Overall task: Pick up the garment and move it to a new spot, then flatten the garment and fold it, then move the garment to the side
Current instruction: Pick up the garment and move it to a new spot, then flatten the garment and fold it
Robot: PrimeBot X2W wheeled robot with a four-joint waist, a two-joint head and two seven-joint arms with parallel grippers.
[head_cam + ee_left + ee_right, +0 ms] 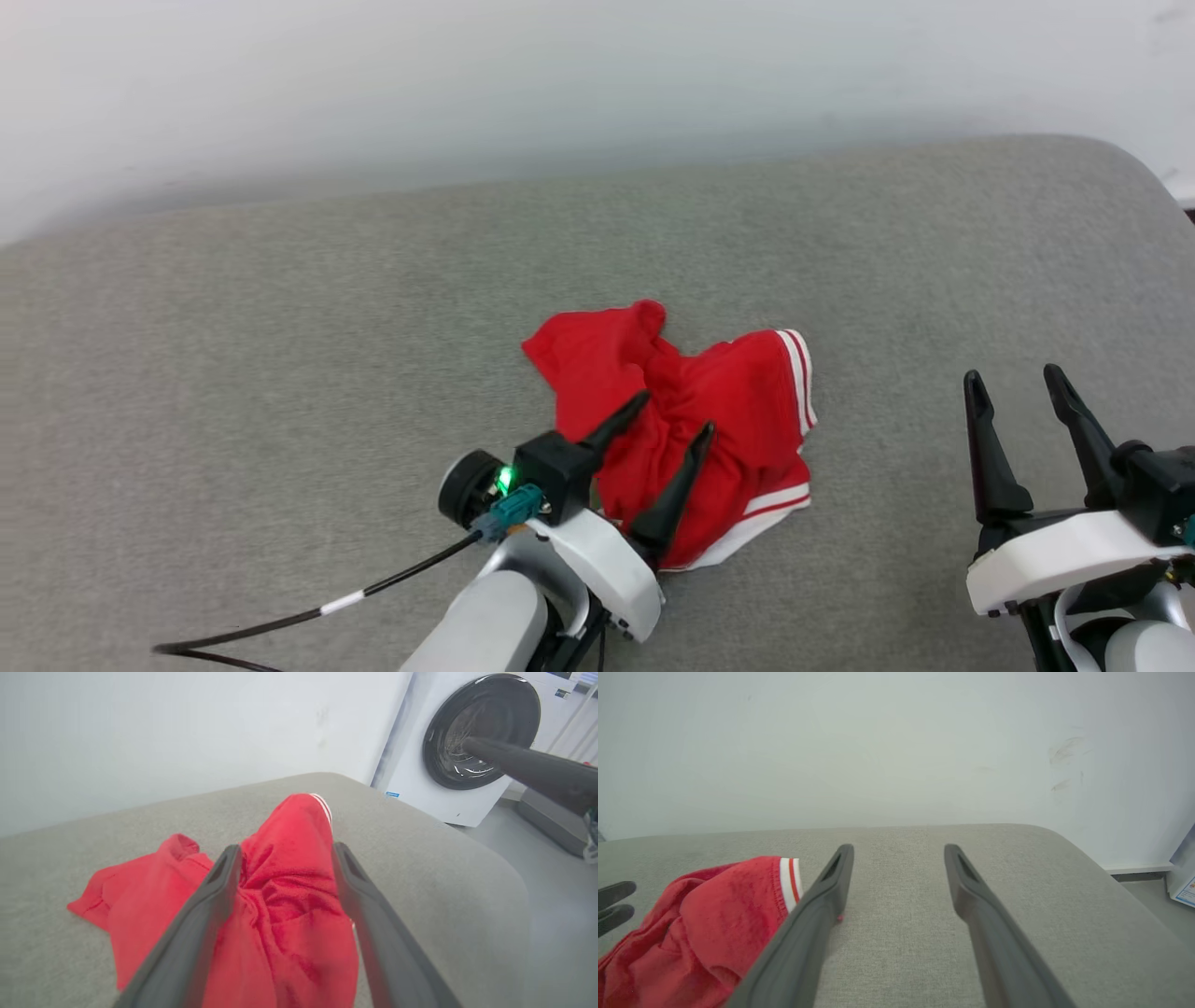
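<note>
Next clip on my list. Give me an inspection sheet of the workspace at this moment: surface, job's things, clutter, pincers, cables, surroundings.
Surface: grey fabric-covered pad with a rounded far right corner.
Job's things: red garment crumpled in a heap near the middle, white-and-red striped trim on its right side; not yet flattened or folded.
Clutter: nothing seen.
Pincers: left pincer open, fingers spread over the heap; contact cannot be told. Right pincer open over bare pad, apart from the garment.
Cables: black cable with a white band runs from the left wrist towards the lower left edge of the head view.
Surroundings: pale wall behind; front-loading washing machine beyond the pad's corner.
</note>
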